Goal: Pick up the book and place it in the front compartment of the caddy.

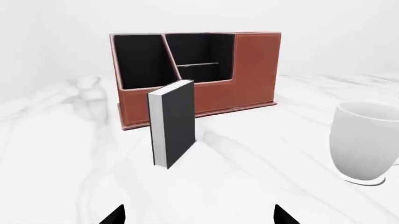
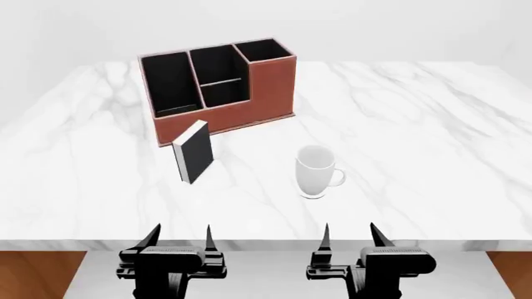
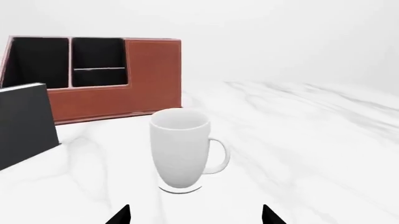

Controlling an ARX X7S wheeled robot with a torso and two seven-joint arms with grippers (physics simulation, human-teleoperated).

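Observation:
The black book (image 2: 194,152) stands upright on the white marble table (image 2: 415,124), just in front of the reddish-brown caddy (image 2: 249,93). It also shows in the left wrist view (image 1: 174,122) and at the edge of the right wrist view (image 3: 24,122). The caddy (image 1: 249,70) has black pockets and a lowered front wall; it shows in the right wrist view too (image 3: 153,70). My left gripper (image 2: 180,240) is open and empty at the table's near edge, well short of the book. My right gripper (image 2: 349,237) is open and empty, facing the mug.
A white mug (image 2: 315,170) stands right of the book, handle to the right; it shows in the left wrist view (image 1: 365,140) and the right wrist view (image 3: 184,149). The table's front edge (image 2: 266,244) runs just beyond my grippers.

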